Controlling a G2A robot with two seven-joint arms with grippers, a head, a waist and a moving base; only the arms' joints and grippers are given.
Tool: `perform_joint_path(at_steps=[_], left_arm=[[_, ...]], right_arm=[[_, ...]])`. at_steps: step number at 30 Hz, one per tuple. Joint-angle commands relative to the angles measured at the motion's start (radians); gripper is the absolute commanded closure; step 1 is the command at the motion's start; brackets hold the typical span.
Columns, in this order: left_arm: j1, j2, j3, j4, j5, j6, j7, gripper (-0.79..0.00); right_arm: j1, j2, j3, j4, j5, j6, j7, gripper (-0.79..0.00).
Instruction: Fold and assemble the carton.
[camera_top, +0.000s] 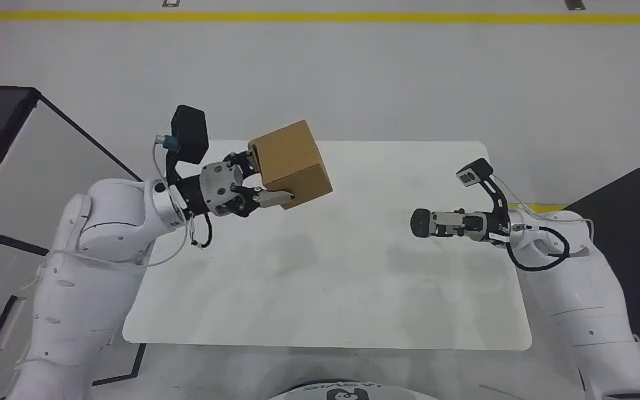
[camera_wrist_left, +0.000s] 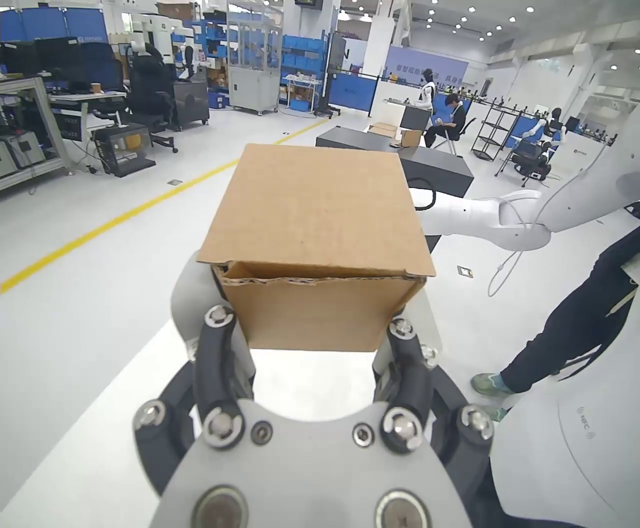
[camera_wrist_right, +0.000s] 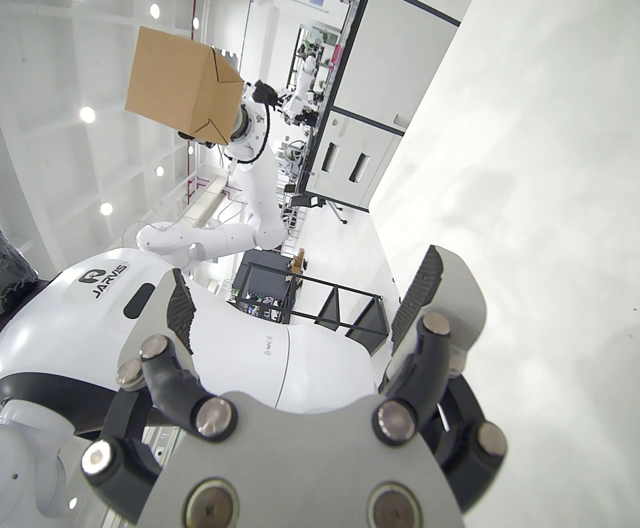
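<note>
A brown cardboard carton (camera_top: 292, 162) is held up above the far left part of the white table (camera_top: 330, 300), folded into a box shape. My left gripper (camera_top: 268, 192) is shut on the carton (camera_wrist_left: 312, 250), its fingers (camera_wrist_left: 192, 295) clamping both side walls near one end. A flap edge with a rough seam faces the left wrist camera. My right gripper (camera_top: 420, 222) hovers over the right side of the table, open and holding nothing, its ridged pads (camera_wrist_right: 422, 290) wide apart. The right wrist view catches the carton (camera_wrist_right: 182, 82) farther off, with its flaps closed.
A black frame (camera_top: 50, 130) stands just off the table's left side. A dark cabinet edge (camera_top: 615, 205) lies at the far right. A yellow floor line (camera_top: 320, 17) runs beyond the table. A person's leg (camera_wrist_left: 565, 330) stands near the table.
</note>
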Motion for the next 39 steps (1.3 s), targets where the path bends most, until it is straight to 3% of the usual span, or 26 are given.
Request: perform_joint_path(at_steps=[1,5,10,17,25,27,33,39], left_arm=[[0.000,0.000,0.000,0.000,0.000,0.000,0.000,0.000],[0.005,-0.001,-0.007,-0.005,0.049,-0.045,0.044,0.000],[0.014,-0.008,-0.063,-0.004,0.234,-0.234,0.198,0.000],[0.045,-0.013,-0.078,-0.122,0.622,-0.237,0.497,0.000],[0.048,-0.012,-0.079,-0.124,0.641,-0.237,0.515,0.000],[0.031,-0.010,-0.092,-0.184,0.738,-0.237,0.497,0.000],[0.021,-0.007,-0.096,-0.232,0.980,-0.237,0.714,0.000],[0.001,0.000,-0.102,-0.226,1.250,-0.212,1.054,0.000]], right_arm=[[0.000,0.000,0.000,0.000,0.000,0.000,0.000,-0.785],[0.000,0.000,0.000,0.000,0.000,0.000,0.000,-0.785],[0.000,0.000,0.000,0.000,0.000,0.000,0.000,-0.785],[0.000,0.000,0.000,0.000,0.000,0.000,0.000,-0.785],[0.000,0.000,0.000,0.000,0.000,0.000,0.000,-0.785],[0.000,0.000,0.000,0.000,0.000,0.000,0.000,-0.785],[0.000,0.000,0.000,0.000,0.000,0.000,0.000,-0.785],[0.000,0.000,0.000,0.000,0.000,0.000,0.000,-0.785]])
